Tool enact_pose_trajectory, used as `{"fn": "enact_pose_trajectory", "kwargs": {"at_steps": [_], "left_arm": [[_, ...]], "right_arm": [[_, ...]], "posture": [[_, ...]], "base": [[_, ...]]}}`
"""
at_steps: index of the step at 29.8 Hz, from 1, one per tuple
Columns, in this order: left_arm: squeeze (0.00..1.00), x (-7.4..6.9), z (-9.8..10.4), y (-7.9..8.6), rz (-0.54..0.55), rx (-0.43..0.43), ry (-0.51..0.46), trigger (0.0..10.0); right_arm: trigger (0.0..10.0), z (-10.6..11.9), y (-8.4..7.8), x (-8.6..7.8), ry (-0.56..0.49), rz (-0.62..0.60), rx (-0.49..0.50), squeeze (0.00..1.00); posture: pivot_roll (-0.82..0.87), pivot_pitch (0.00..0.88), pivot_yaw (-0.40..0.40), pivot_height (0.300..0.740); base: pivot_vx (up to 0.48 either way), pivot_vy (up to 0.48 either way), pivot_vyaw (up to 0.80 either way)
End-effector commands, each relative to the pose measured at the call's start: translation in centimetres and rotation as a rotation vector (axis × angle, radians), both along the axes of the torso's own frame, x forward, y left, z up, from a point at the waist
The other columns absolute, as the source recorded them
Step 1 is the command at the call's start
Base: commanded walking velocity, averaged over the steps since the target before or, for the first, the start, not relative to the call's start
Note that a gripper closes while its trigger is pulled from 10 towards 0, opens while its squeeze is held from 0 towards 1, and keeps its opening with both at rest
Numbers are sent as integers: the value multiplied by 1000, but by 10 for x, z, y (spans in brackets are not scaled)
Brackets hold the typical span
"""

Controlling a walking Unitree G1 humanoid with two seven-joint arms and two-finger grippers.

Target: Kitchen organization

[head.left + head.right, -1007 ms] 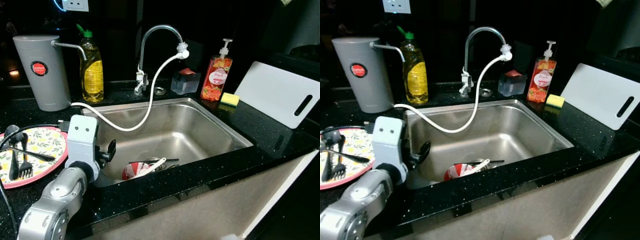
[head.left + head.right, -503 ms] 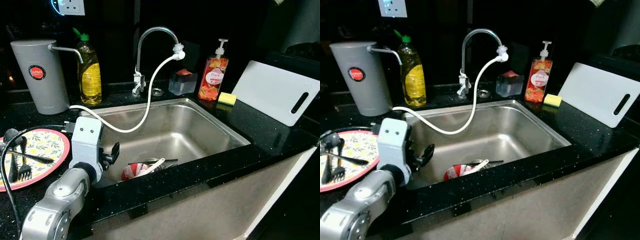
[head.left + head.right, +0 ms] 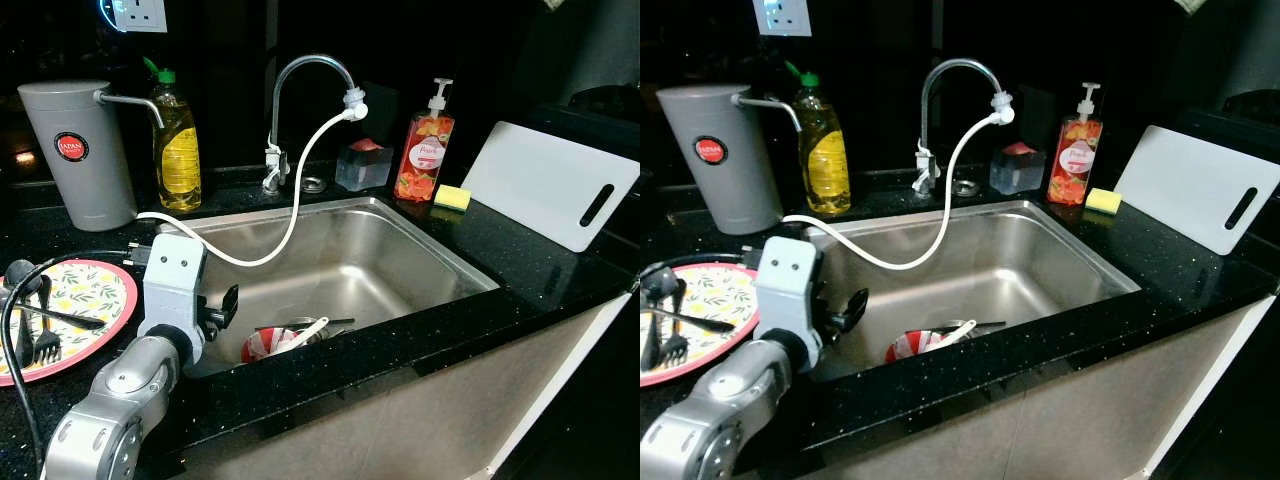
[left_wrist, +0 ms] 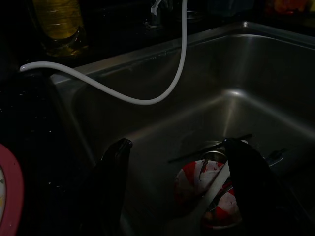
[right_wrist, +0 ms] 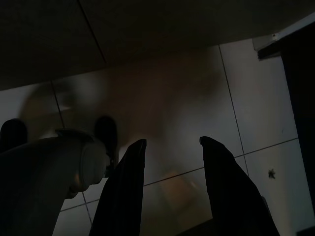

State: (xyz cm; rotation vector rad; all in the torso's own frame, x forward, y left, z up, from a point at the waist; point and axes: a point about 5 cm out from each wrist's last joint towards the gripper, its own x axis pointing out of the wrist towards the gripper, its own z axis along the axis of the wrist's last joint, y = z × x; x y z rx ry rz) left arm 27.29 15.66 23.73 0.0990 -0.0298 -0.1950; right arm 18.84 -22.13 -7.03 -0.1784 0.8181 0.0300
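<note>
Left gripper (image 4: 177,187), jaws open and empty, hovers at the steel sink's (image 3: 420,225) near-left corner; the red-and-white bowl (image 3: 262,345) lies right of it, lower centre of frame.

Right gripper (image 5: 170,187) hangs idle, jaws apart.

The left arm (image 3: 110,410) is silver with rounded joints, a boxy grey wrist block with two screws, and black fingers (image 4: 114,167).

Dim kitchen, black speckled countertop (image 3: 520,260), tiled floor (image 5: 256,98).
</note>
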Motion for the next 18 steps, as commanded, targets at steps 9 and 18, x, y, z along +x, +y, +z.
{"fn": "enact_pose_trajectory", "kwargs": {"at_steps": [9,18], "left_arm": [[0,1,-3,2,4,17,7,10000],[0,3,-3,1,9,17,9,10000]], "right_arm": [[10000,-3,0,-6,23,10,-4,0],[10000,-6,5,-9,33,20,3,0]], "posture": [[-33,49,-37,740],[-34,49,-28,740]], "base": [[0,0,0],[0,0,0]]}}
